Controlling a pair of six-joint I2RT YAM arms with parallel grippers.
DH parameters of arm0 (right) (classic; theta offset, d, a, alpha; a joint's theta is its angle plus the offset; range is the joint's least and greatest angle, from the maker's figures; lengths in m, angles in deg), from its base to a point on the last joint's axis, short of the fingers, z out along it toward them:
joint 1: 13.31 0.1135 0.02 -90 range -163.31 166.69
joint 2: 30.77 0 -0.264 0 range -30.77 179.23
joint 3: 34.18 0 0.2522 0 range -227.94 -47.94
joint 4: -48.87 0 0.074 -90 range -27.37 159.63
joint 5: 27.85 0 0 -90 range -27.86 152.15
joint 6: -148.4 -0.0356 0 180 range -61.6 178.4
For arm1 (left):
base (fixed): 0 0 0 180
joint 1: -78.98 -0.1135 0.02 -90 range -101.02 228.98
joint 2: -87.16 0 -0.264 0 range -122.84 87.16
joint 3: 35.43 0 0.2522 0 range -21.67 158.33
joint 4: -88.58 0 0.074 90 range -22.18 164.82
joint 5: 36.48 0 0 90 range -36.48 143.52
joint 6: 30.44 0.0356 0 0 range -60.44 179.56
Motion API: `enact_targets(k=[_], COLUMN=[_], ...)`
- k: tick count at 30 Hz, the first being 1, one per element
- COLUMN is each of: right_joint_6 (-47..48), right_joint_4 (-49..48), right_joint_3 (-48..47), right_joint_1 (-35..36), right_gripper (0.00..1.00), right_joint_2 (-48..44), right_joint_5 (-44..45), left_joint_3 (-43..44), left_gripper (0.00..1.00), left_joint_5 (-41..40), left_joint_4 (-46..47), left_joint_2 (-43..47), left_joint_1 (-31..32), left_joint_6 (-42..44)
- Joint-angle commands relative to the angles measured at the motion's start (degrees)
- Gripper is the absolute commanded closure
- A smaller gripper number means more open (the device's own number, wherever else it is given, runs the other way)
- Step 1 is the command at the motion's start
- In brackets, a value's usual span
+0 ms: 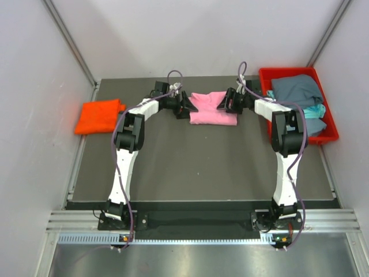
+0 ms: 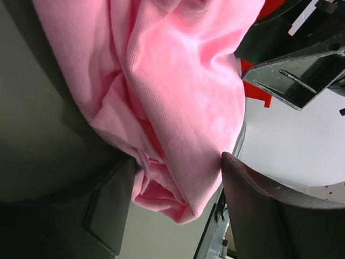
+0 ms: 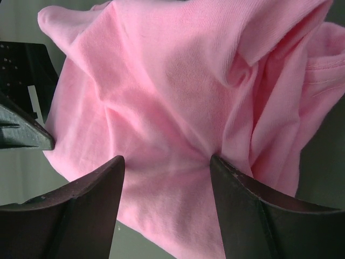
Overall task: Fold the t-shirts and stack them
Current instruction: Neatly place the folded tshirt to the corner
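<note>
1. Here, the left hand point(image 2: 178, 172) is part open around a bunched fold of the light pink t-shirt point(image 2: 178, 81), and the cloth fills the gap between its fingers.
2. The right hand point(image 3: 164, 162) is part open at the same shirt on the opposite side, and creases in the cloth run toward its fingers.
3. Between the two hands, the shirt lies partly folded near the far edge of the bench point(image 1: 190, 167), about midway along it.
4. An orange t-shirt point(image 1: 98, 116) lies folded at the left edge, overhanging it.
5. A red tray point(image 1: 288, 70) at the far right corner holds a grey-blue t-shirt point(image 1: 297, 89) and a teal t-shirt point(image 1: 316, 111).
</note>
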Motion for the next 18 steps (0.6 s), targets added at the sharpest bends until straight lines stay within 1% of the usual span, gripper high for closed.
enact_targets(k=[1, 4, 10, 14, 18], right_joint_6=[0.75, 0.83, -0.04, -0.13, 0.22], right_joint_4=[-1.09, -1.09, -1.70, -1.97, -1.61], right_joint_3=[-0.85, -0.94, -0.58, -0.76, -0.50], right_joint_1=[1.27, 1.27, 1.35, 1.62, 1.88], right_gripper=[0.35, 0.35, 0.35, 0.35, 0.35], right_joint_2=[0.64, 0.55, 0.37, 0.20, -0.33], right_joint_5=[0.35, 0.35, 0.09, 0.00, 0.18], left_joint_3=[-1.86, -3.70, -6.33, -7.39, -4.59], left_gripper=[0.32, 0.32, 0.29, 0.28, 0.27], left_joint_5=[-4.49, -9.76, -12.85, -12.76, -12.41], left_joint_4=[-3.21, -7.52, -11.75, -10.52, -9.73], left_joint_2=[-0.16, 3.26, 6.35, 5.04, 1.53], left_joint_1=[-0.52, -2.28, -3.52, -3.08, -2.03], left_joint_6=[3.19, 5.49, 8.04, 7.34, 7.69])
